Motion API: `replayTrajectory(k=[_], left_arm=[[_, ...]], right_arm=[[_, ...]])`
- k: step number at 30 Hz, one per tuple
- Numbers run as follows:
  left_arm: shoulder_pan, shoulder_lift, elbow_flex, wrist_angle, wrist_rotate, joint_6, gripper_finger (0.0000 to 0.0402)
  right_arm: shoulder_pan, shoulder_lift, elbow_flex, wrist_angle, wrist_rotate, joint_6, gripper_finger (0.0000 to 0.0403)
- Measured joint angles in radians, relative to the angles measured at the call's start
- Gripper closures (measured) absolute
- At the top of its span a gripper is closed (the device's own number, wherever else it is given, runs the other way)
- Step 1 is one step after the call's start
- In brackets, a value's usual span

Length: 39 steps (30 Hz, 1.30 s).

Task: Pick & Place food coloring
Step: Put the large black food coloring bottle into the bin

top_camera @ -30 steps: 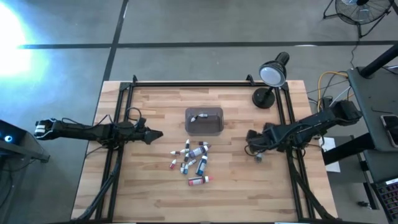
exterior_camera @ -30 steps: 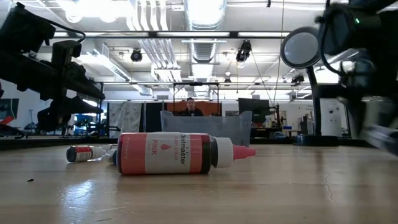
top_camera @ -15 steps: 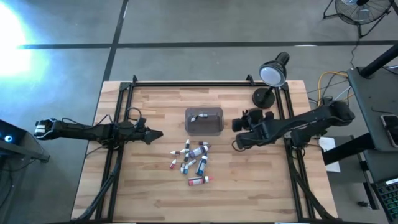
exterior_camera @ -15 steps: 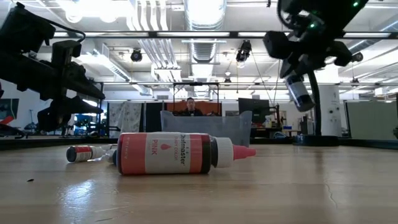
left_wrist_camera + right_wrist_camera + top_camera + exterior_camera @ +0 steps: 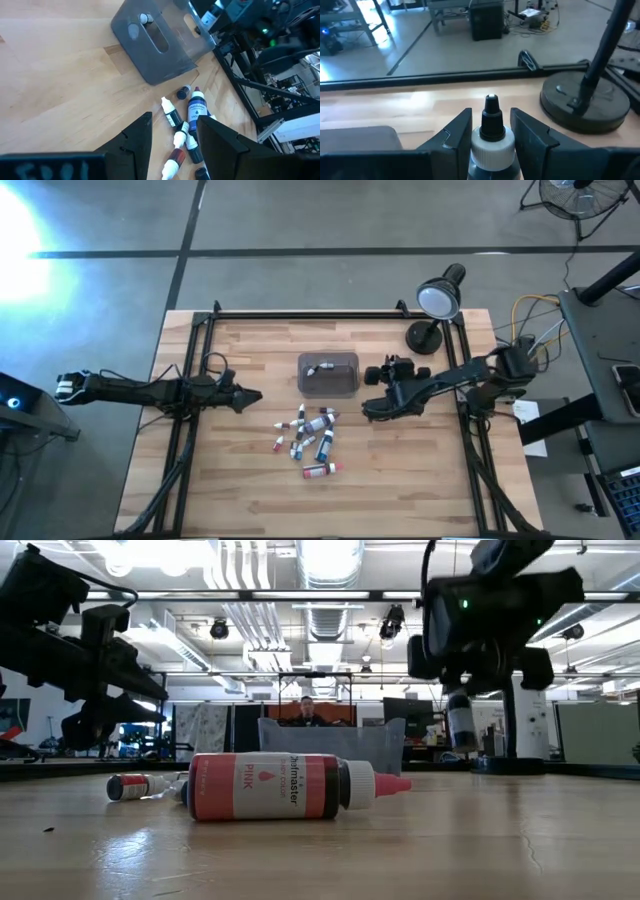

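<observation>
Several food coloring bottles [image 5: 310, 442] lie in a loose pile on the wooden table, near the middle. A pink one [image 5: 290, 786] lies on its side closest to the low camera. The clear grey tray [image 5: 328, 375] stands just beyond the pile with two small bottles in it. My right gripper [image 5: 392, 370] hovers right of the tray, shut on a dark bottle [image 5: 492, 137] that has a white collar and a black tip. My left gripper [image 5: 250, 395] waits open at the table's left, its fingers [image 5: 140, 140] apart with nothing between them. My right gripper pinches the dark bottle's body [image 5: 492, 167], just below the white collar, between its two fingers [image 5: 452, 137]. The fingers come nearly level from the table's near side. The bottle stands about upright with its black tip up, lifted clear of the table [image 5: 460, 722].
A desk lamp [image 5: 430, 320] stands at the far right; its round base [image 5: 585, 102] is just beyond my right gripper. Black frame rails [image 5: 300, 313] run along the far edge and both sides. A person [image 5: 306, 712] sits beyond the table.
My right gripper has carried the dark bottle toward the table's left, from near the right rail to beside the tray. Its wrist has swung round until the fingers point toward the far edge. The bottle, tilted half a second ago, now stands about upright.
</observation>
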<state>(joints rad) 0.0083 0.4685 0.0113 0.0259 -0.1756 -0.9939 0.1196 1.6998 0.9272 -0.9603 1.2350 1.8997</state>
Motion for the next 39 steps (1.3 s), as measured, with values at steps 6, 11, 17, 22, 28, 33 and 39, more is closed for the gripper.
replayTrajectory(k=[6, 11, 17, 22, 28, 33, 39], left_arm=[[0.000, 0.000, 0.000, -0.001, 0.017, 0.013, 0.0271], [0.000, 0.000, 0.000, -0.004, 0.058, 0.017, 0.0271], [-0.001, 0.000, 0.000, -0.006, 0.086, 0.032, 0.0271], [-0.001, 0.001, 0.000, -0.005, 0.087, 0.091, 0.0271], [-0.001, 0.003, 0.000, -0.005, 0.087, 0.109, 0.0271], [-0.001, 0.003, 0.000, -0.005, 0.087, 0.110, 0.0271], [-0.001, 0.003, 0.000, -0.005, 0.087, 0.109, 0.0271]], right_arm=[[0.001, 0.100, -0.001, 0.006, -0.001, 0.106, 0.0291], [0.010, 0.165, -0.001, 0.005, 0.022, 0.185, 0.0291], [0.047, 0.181, 0.000, 0.006, 0.041, 0.194, 0.0291], [0.086, 0.171, 0.000, 0.006, 0.025, 0.165, 0.0277], [0.112, 0.159, 0.002, 0.007, -0.071, 0.172, 0.0259], [0.116, 0.158, 0.018, 0.003, -0.098, 0.165, 0.0263], [0.116, 0.143, 0.051, 0.002, -0.130, 0.084, 0.0261]])
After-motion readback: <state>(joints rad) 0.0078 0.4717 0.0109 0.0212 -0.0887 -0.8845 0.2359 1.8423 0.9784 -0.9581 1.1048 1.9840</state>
